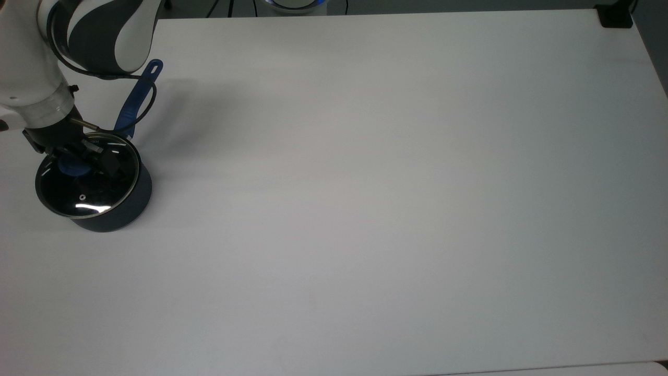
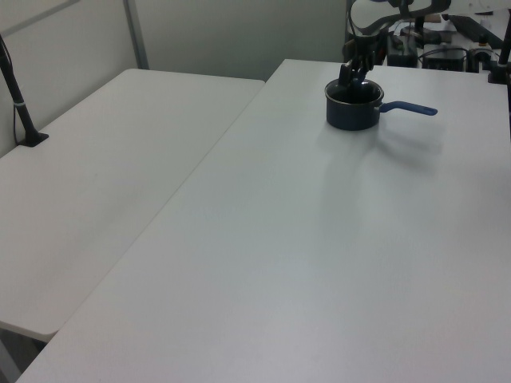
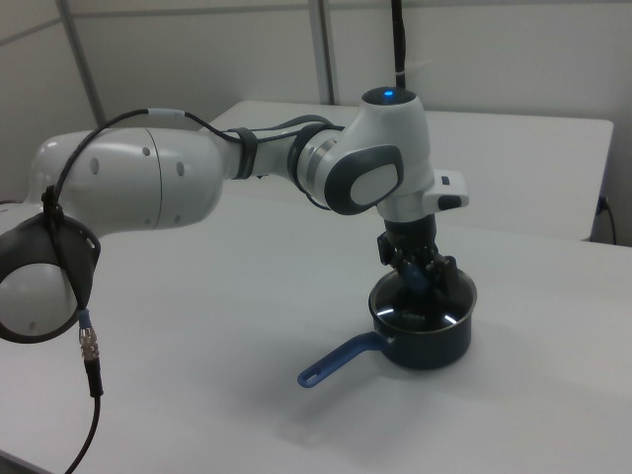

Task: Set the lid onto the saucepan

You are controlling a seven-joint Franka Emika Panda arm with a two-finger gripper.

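Note:
The dark saucepan (image 1: 121, 215) stands at the top view's left edge, its blue handle (image 1: 136, 99) pointing toward the far side. The glass lid (image 1: 86, 187) lies flat on the saucepan's rim, its metal edge lined up with the pan. My gripper (image 1: 73, 164) reaches down over the lid, shut on the blue knob. In the right view the gripper (image 3: 423, 282) stands upright over the lid (image 3: 427, 314) and saucepan (image 3: 433, 348), with the handle (image 3: 336, 361) toward the right view's left. In the left view the saucepan (image 2: 351, 116) sits far back under the gripper (image 2: 350, 75).
The arm's black cable (image 1: 145, 112) loops over the pan handle. A black clamp (image 1: 615, 15) sits at the table's far right corner in the top view. A second white table (image 2: 96, 175) with a black pole (image 2: 19, 104) adjoins on the left view's left.

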